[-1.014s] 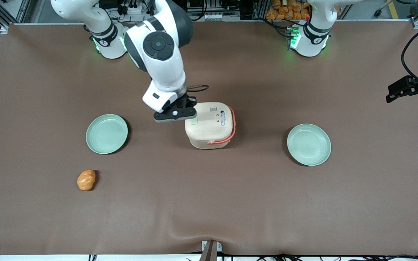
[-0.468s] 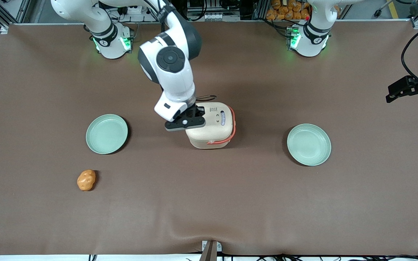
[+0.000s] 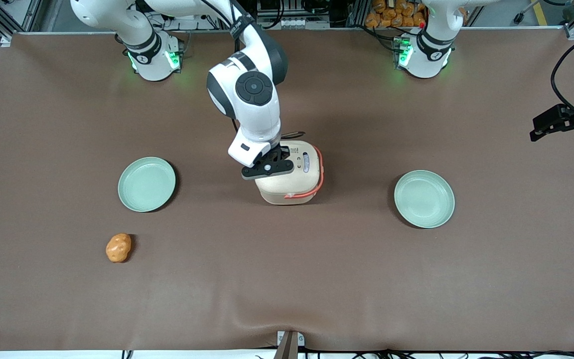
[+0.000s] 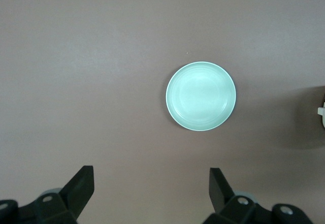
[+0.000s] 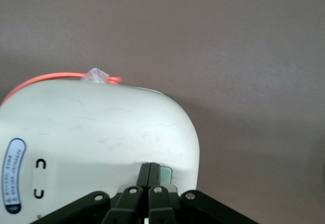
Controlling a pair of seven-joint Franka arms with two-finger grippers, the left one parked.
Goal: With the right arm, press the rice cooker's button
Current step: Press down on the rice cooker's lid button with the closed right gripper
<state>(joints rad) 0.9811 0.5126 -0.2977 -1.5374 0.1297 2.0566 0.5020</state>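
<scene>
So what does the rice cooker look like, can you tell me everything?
The rice cooker is a small cream-white box with rounded corners that looks like smooth plastic. Its lid is shut. A salmon-orange handle curves around one side. On top sit a blue-and-white oval label and a little pale green button. It stands upright on the brown table, between two green plates. The gripper, fingers shut, is right at the button.
</scene>
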